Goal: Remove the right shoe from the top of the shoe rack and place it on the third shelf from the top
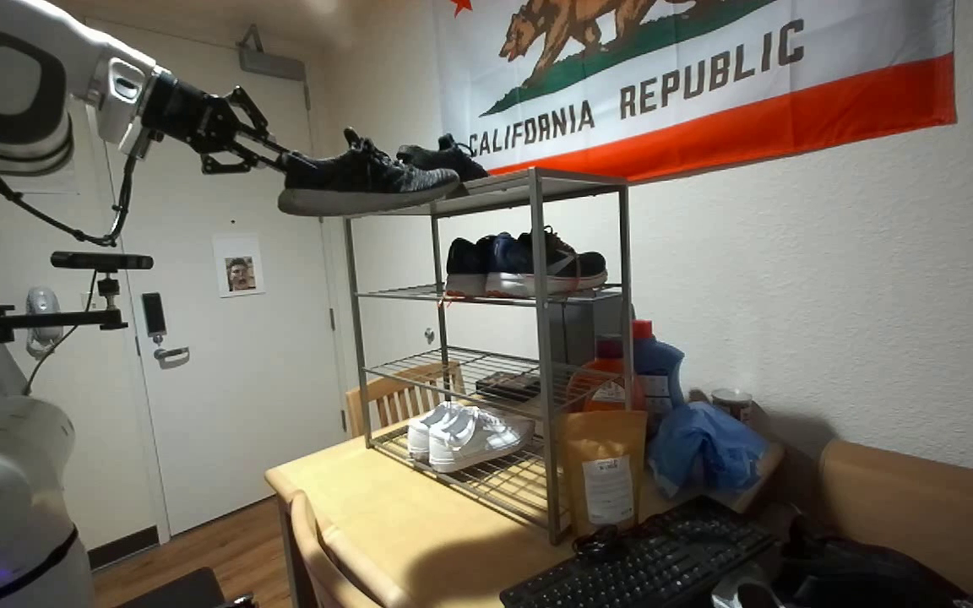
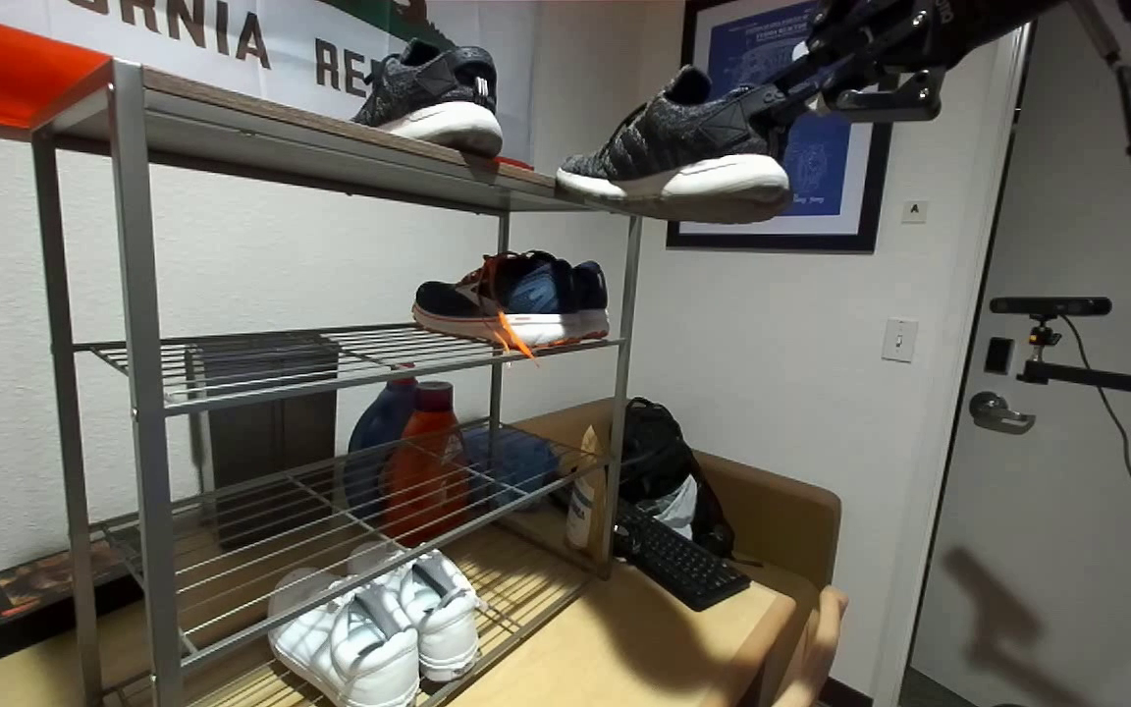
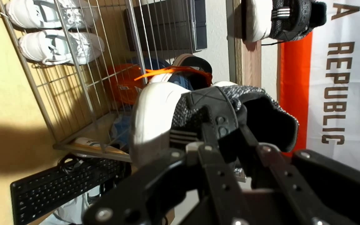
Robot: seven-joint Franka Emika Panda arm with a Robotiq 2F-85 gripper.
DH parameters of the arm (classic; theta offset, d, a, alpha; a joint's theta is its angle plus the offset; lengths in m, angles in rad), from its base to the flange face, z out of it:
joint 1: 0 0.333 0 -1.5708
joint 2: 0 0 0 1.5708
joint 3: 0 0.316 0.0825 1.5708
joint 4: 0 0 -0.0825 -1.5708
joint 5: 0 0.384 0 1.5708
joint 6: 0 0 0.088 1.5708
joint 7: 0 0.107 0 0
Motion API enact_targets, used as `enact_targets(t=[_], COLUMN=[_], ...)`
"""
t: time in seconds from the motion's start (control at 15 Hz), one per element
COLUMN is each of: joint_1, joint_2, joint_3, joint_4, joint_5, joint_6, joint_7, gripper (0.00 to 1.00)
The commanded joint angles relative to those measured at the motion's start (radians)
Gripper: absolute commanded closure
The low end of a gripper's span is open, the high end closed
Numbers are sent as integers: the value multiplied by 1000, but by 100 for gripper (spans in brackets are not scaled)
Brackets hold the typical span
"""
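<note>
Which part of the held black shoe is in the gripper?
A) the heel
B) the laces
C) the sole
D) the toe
A: in the wrist view the gripper is closed on the back of the black shoe, and in both exterior views the shoe's toe points away from it.

Taking the rack [image 1: 545, 355] as our dial in an exterior view, we see it standing on the table [image 1: 377, 485] with bottles [image 1: 662, 365] at three o'clock, the blue bag [image 1: 706, 443] near four, the pouch [image 1: 603, 464] past four and the keyboard [image 1: 651, 547] at five. On the rack we find a black shoe [image 1: 444, 159] on the top board [image 1: 503, 189] near twelve, blue shoes [image 1: 512, 266] on the second shelf [image 1: 402, 295] at one and white shoes [image 1: 470, 441] on the bottom shelf [image 1: 495, 493] between six and seven.
</note>
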Motion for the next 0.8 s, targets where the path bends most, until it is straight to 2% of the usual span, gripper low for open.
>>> enact_targets(t=[0.0, 0.73], joint_1=[8, -1], joint_2=[-25, -23], joint_3=[-8, -16], joint_4=[-2, -3], joint_5=[24, 25], joint_6=[-28, -48], joint_7=[-21, -18], gripper=[94, 94])
